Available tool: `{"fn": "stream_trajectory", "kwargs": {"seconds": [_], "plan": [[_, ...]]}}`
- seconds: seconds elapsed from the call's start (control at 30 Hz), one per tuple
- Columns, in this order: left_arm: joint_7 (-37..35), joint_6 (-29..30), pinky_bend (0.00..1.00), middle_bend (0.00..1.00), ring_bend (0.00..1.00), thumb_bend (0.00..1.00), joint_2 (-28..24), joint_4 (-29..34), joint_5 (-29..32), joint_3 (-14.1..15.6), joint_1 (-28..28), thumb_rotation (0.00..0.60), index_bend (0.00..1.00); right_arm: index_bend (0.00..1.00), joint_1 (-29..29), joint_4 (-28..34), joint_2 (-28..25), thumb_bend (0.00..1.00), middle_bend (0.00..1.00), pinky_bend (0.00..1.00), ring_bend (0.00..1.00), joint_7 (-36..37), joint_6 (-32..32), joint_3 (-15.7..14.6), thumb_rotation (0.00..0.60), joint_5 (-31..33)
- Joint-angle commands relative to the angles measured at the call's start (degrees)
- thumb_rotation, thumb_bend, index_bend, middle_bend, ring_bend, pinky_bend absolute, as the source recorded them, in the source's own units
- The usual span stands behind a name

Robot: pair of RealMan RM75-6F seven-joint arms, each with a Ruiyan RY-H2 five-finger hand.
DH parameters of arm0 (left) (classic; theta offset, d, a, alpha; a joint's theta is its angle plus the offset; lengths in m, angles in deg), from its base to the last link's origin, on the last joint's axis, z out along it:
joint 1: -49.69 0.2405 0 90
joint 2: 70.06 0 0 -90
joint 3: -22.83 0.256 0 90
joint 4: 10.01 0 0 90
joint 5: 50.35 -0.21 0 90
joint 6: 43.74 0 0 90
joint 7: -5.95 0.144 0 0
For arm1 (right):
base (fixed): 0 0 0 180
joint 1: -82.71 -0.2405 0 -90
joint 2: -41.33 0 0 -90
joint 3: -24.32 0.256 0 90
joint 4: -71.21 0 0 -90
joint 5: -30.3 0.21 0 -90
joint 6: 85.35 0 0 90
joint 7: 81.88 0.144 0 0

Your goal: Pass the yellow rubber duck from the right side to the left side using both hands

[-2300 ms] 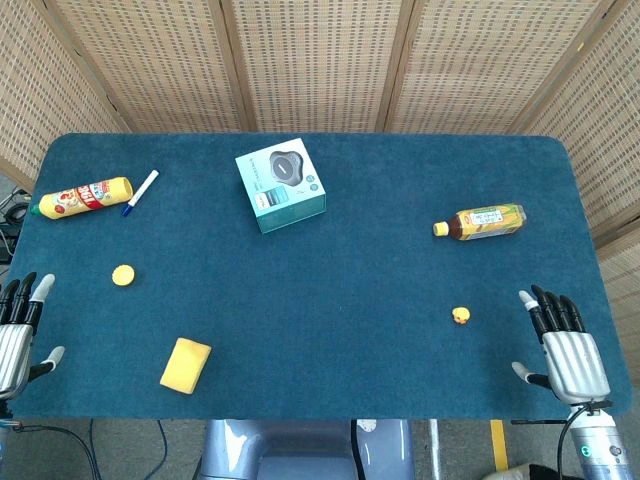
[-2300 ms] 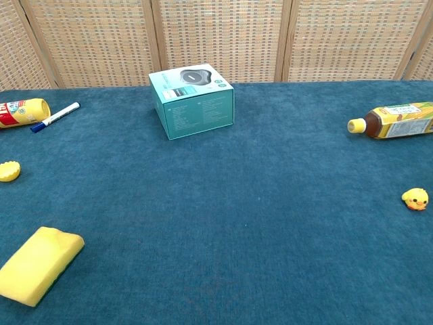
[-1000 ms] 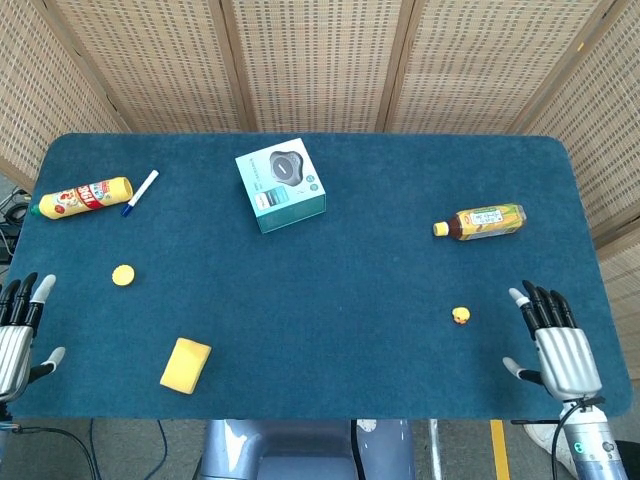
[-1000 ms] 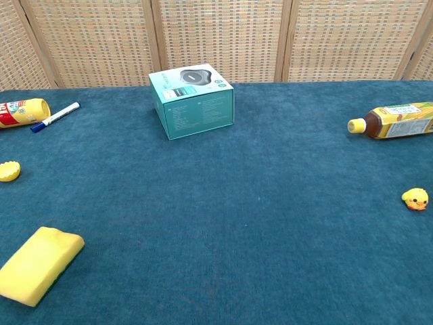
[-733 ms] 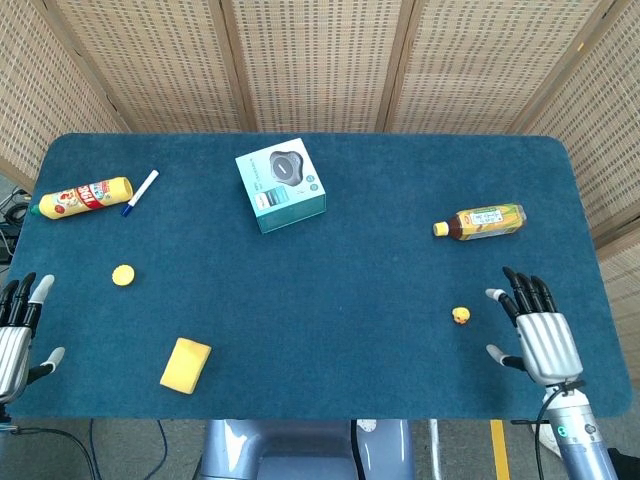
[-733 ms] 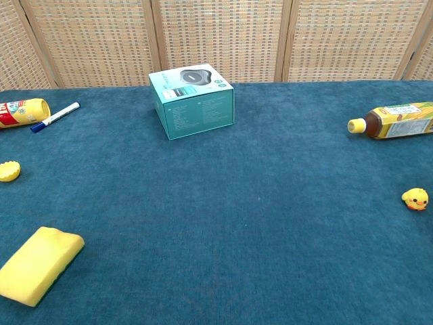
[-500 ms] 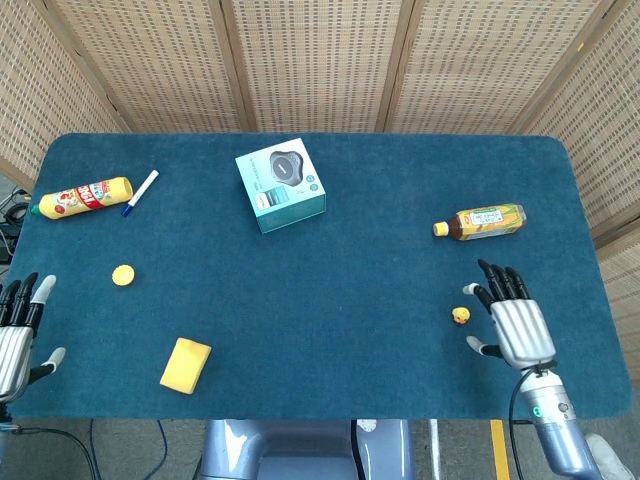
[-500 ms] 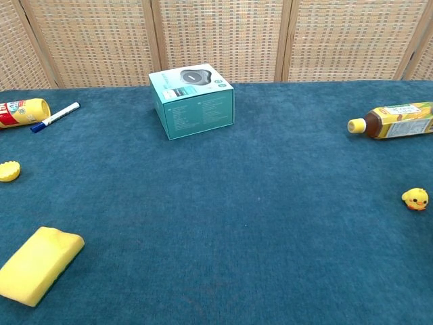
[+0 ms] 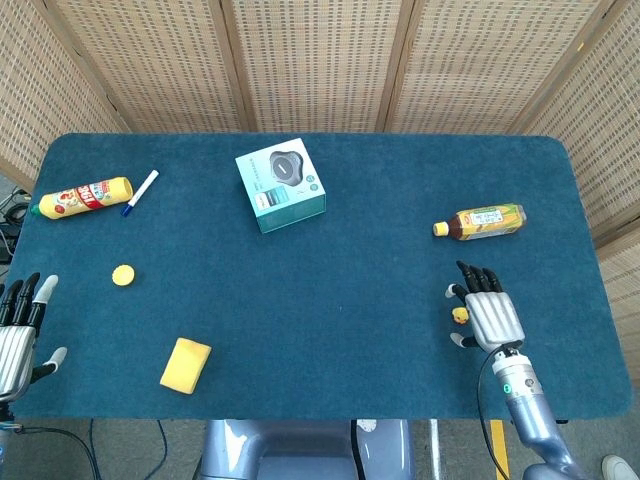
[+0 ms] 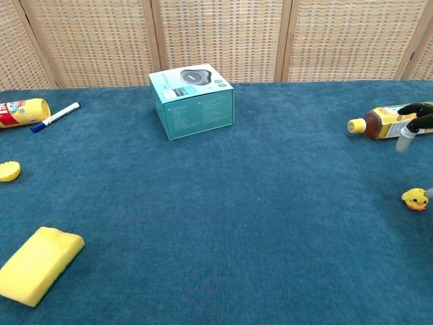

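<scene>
Head view: right hand (image 9: 492,318) spread just beside the yellow rubber duck (image 9: 460,316).
Its fingers are apart, grasping nothing; the duck sits on the blue table (image 9: 380,250) at its thumb side, while the left hand (image 9: 18,335), also released, rests at the left edge.
Chest view: the duck (image 10: 415,199) stands at the far right, with dark fingertips (image 10: 414,109) above it near the tea bottle (image 10: 389,120).

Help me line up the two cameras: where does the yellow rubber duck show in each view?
Head view: yellow rubber duck lower right, just left of the right hand.
Chest view: duck at the right edge, mid-height.
Shared landmark: the amber drink bottle lying beyond the duck.
</scene>
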Motion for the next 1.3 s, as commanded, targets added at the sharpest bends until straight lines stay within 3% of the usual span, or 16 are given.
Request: {"fn": "stream_trajectory", "kwargs": {"seconds": [0.03, 0.97, 1.3], "plan": [[0.0, 0.1, 0.0, 0.0, 0.0, 0.21, 0.0, 0.0, -0.2, 0.0, 0.0, 0.6, 0.0, 0.39, -0.8, -2.3, 2.0, 0.11, 0.03, 0.0, 0.0, 0.1, 0.2, 0.6, 0.6, 1.6], [2.2, -0.4, 0.0, 0.0, 0.0, 0.21, 0.7, 0.3, -0.7, 0.4, -0.1, 0.6, 0.0, 0.4, -3.2, -14.2, 7.5, 0.12, 0.03, 0.0, 0.0, 3.8, -4.2, -0.5, 0.6, 8.2], [2.6, -0.5, 0.0, 0.0, 0.0, 0.21, 0.9, 0.4, -0.9, 0.5, -0.2, 0.6, 0.0, 0.41, -4.3, -16.4, 8.3, 0.18, 0.03, 0.0, 0.0, 3.9, -5.8, -0.4, 0.6, 10.1]]}}
